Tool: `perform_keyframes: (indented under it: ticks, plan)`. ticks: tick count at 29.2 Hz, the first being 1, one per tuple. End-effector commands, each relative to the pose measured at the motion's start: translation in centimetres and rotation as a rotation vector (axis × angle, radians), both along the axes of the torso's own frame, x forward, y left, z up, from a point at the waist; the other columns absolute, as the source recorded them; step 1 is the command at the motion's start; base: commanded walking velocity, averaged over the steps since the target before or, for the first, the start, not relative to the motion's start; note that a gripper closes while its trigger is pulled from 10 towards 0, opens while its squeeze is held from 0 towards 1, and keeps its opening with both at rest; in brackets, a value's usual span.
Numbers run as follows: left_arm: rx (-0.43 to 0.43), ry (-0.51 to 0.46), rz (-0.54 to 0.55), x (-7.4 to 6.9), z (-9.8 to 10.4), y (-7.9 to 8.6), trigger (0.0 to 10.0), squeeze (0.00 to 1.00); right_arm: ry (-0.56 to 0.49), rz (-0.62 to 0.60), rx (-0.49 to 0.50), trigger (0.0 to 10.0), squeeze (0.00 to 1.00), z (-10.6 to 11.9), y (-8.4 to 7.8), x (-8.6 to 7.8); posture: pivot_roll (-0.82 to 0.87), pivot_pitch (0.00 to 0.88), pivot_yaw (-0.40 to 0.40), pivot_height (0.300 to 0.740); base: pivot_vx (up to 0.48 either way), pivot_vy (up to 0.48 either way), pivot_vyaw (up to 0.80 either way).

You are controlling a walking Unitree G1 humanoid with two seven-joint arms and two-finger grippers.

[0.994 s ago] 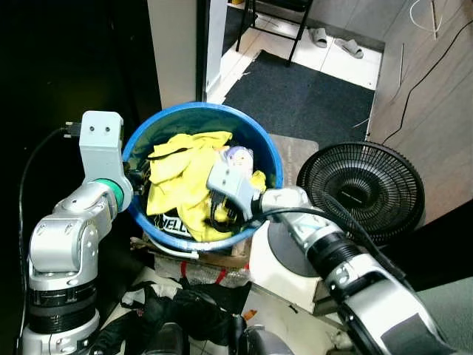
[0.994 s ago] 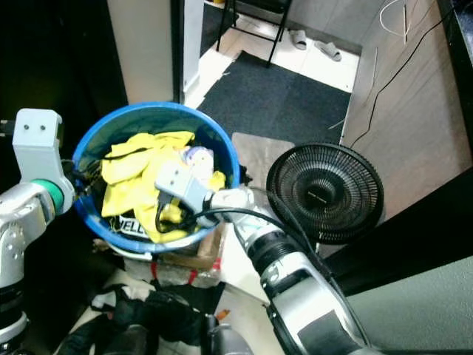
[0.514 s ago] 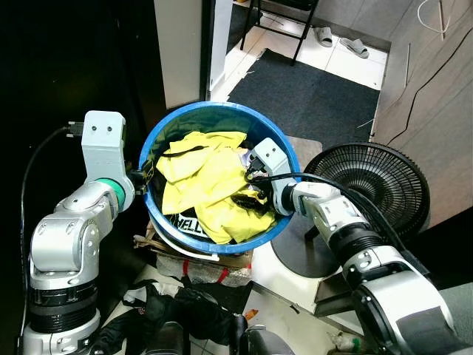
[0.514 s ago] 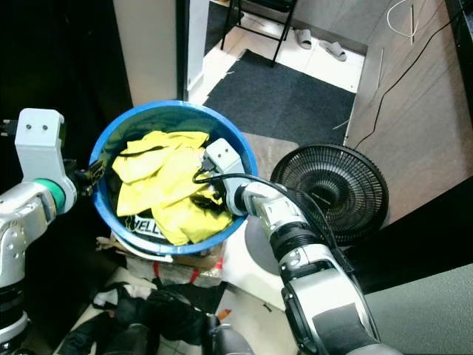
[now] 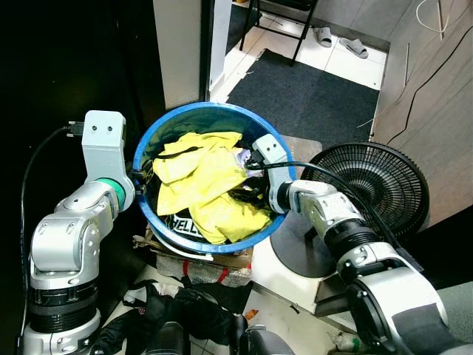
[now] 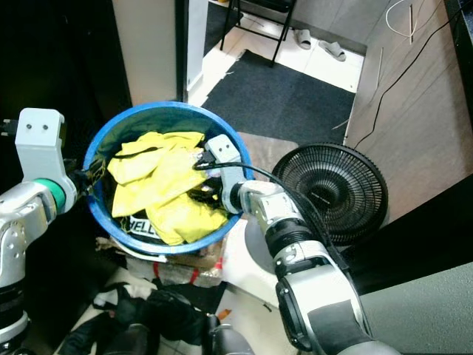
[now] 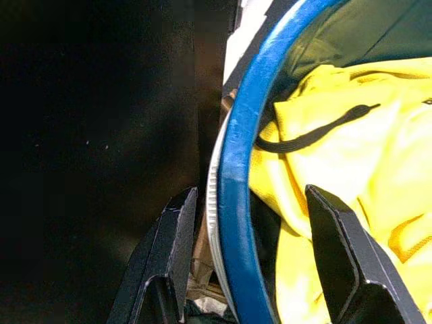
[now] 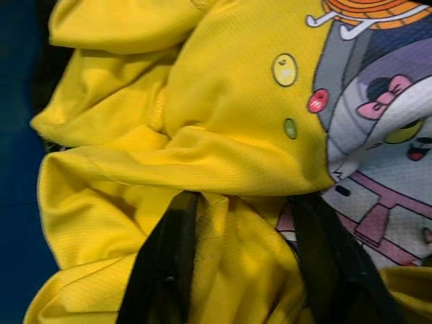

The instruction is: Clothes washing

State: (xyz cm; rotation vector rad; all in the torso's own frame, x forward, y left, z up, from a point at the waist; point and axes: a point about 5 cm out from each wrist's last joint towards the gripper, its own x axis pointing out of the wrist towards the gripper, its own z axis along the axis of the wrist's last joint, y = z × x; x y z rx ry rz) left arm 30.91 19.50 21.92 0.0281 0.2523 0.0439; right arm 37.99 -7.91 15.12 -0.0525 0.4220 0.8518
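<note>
Risk is judged to lie at centre frame, where the blue tub (image 5: 209, 112), straddled at its rim by the wide left claw (image 7: 246, 270), could be tipped if the yellow clothes (image 5: 203, 188) are snagged by the right claw (image 8: 246, 260), spread wide around a fold.

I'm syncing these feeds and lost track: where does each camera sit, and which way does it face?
Left and right eye views: on the head, looking forward and down at the round blue plastic tub of crumpled yellow clothes; both silver arms show.
Left wrist view: along the left claw, straddling the tub's rim.
Right wrist view: along the right claw, down in the clothes.
All four share the clothes.
</note>
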Motion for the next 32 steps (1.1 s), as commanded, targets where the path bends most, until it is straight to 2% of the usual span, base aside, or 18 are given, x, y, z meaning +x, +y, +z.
perform_keyframes:
  ticks: [1,5,13,19,20,22,25,28,29,30,32]
  plan:
    - [-0.006,0.013,-0.004,-0.1,-0.3,-0.1,10.0,0.00,0.097,-0.020,0.007,0.0,0.00,-2.1,-0.7,-0.7,0.11,0.210,-0.034,0.740,0.000,0.000,0.00]
    - [-0.007,0.012,-0.003,-0.1,-0.3,-0.2,10.0,0.00,0.096,-0.018,0.019,0.0,0.00,-1.9,-0.6,-0.7,0.10,0.210,-0.035,0.740,0.000,0.000,0.00]
    - [-0.007,0.013,-0.001,-0.1,-0.3,-0.1,10.0,0.00,0.099,-0.018,0.130,0.0,0.00,-0.7,0.0,-0.5,0.11,0.211,-0.032,0.740,0.000,0.000,0.00]
    - [-0.006,0.013,0.001,-0.1,-0.3,0.0,10.0,0.00,-0.007,-0.040,0.206,0.0,0.00,1.4,0.2,0.1,0.11,0.211,-0.031,0.740,0.000,0.000,0.00]
    - [-0.007,0.015,0.001,-0.1,-0.4,0.0,10.0,0.00,-0.164,-0.054,0.339,0.0,0.00,5.1,0.3,0.8,0.11,0.211,-0.029,0.740,0.000,0.000,0.00]
    - [-0.006,0.017,0.000,-0.1,-0.4,-0.1,10.0,0.00,-0.271,-0.054,0.442,0.0,0.00,8.0,0.3,0.9,0.11,0.208,-0.027,0.740,0.000,0.000,0.00]
    - [-0.005,0.017,-0.001,0.0,-0.4,-0.1,10.0,0.00,-0.306,-0.055,0.489,0.0,0.00,9.2,0.3,0.9,0.11,0.208,-0.026,0.740,0.000,0.000,0.00]
    - [-0.006,0.013,-0.004,0.1,-0.3,-0.2,10.0,0.00,-0.443,-0.047,0.567,0.0,0.00,13.1,0.1,0.6,0.11,0.198,-0.026,0.740,0.000,0.000,0.00]
    - [-0.006,0.013,-0.004,0.1,-0.3,-0.2,10.0,0.00,-0.443,-0.047,0.567,0.0,0.00,13.1,0.1,0.6,0.11,0.198,-0.026,0.740,0.000,0.000,0.00]
    - [-0.006,0.012,-0.005,0.1,-0.3,-0.2,10.0,0.00,-0.509,-0.045,0.587,0.0,0.00,14.7,0.0,0.3,0.11,0.194,-0.027,0.740,0.000,0.000,0.00]
    - [-0.006,0.012,-0.005,0.1,-0.3,-0.2,10.0,0.00,-0.531,-0.046,0.593,0.0,0.00,15.1,-0.1,0.2,0.11,0.194,-0.027,0.740,0.000,0.000,0.00]
